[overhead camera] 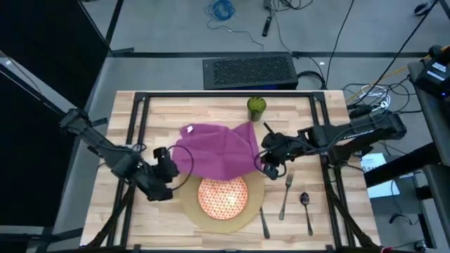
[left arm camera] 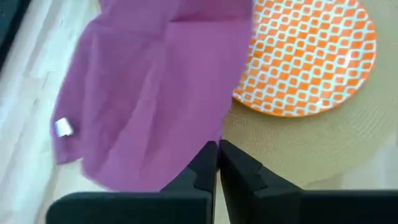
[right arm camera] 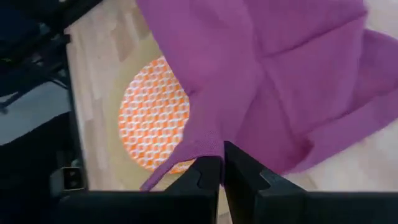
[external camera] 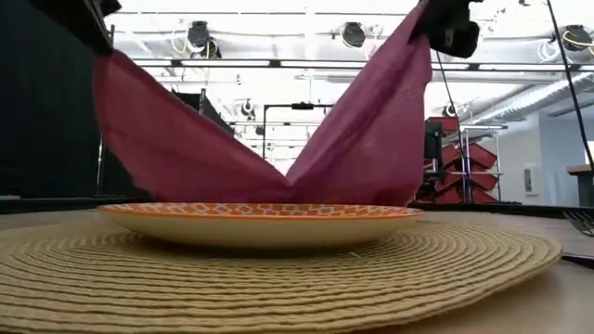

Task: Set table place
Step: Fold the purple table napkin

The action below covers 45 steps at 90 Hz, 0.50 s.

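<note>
Purple cloth napkin (overhead camera: 214, 149) stretched between both grippers, sagging in the middle down to the far rim of the plate (overhead camera: 223, 196), as seen in the low view. Left gripper (overhead camera: 167, 163) clamped on the napkin's corner near the left side of the mat, fingers (left arm camera: 205, 167) pressed together with fabric pinched between them. Right gripper (overhead camera: 268, 159) likewise closed on the opposite corner, just right of the plate's far edge, fingers (right arm camera: 208, 174) tight on a fold of the cloth. Small white tag (left arm camera: 63, 127) visible near one edge of the napkin in the left wrist view.

Round red-and-cream lattice plate centred on the place (overhead camera: 190, 211), a large woven tan mat lying at the near middle of the table (overhead camera: 123, 204). Mat rim showing at the near side and sides of the plate, coiled weave clear in the low view (external camera: 278, 278).

Right of the mat, on bare wood: knife (overhead camera: 264, 222) just beside the mat's edge, then fork (overhead camera: 285, 195), then spoon (overhead camera: 306, 210) farthest right, all lying roughly parallel and pointing away from the near edge.

Green object (overhead camera: 256, 106) standing near the table's far edge, beyond the napkin. Dark keyboard-like unit (overhead camera: 248, 71) on the floor past the far edge, with cables scattered around
</note>
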Motion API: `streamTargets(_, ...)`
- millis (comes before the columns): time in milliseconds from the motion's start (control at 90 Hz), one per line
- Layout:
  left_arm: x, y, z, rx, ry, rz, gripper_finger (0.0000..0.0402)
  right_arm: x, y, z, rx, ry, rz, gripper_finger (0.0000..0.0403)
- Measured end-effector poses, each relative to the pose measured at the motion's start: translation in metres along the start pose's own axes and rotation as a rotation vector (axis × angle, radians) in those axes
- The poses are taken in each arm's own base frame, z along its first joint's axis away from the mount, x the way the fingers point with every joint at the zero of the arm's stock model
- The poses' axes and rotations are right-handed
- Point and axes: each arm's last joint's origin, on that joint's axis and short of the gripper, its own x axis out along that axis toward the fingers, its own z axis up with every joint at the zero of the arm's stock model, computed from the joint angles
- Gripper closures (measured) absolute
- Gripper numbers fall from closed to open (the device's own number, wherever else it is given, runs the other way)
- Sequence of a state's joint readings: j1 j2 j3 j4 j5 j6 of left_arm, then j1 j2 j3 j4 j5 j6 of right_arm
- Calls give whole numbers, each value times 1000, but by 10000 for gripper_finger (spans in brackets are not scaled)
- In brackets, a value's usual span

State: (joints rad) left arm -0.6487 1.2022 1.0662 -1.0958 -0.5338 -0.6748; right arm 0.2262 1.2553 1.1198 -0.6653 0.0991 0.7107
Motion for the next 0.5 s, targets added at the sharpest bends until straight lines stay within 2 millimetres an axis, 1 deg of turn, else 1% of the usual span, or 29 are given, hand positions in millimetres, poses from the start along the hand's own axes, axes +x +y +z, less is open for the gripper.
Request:
streamTargets(89, -10, 0, 3, -10, -55, 33, 401, -2, 5, 0, -3, -31, 26, 403)
streamTargets(167, -9, 0, 2, 3, -74, 70, 401, -2, 4, 1, -16, -52, -3, 403)
streamTargets(233, -8, 4, -2, 8, -74, 139, 401, -1, -2, 7, -28, -69, -24, 403)
streamTargets(278, -8, 8, -3, 9, -84, 202, 401, 0, -8, 13, -36, -87, -31, 403)
streamTargets(356, -12, 18, -6, -6, -96, 265, 401, 2, -19, 27, -55, -105, 22, 403)
streamTargets(433, -25, 33, -10, -71, -156, 269, 401, 2, -31, 44, -72, -122, 83, 403)
streamTargets(500, -37, 46, -13, -111, -224, 271, 401, 2, -41, 59, -91, -130, 98, 403)
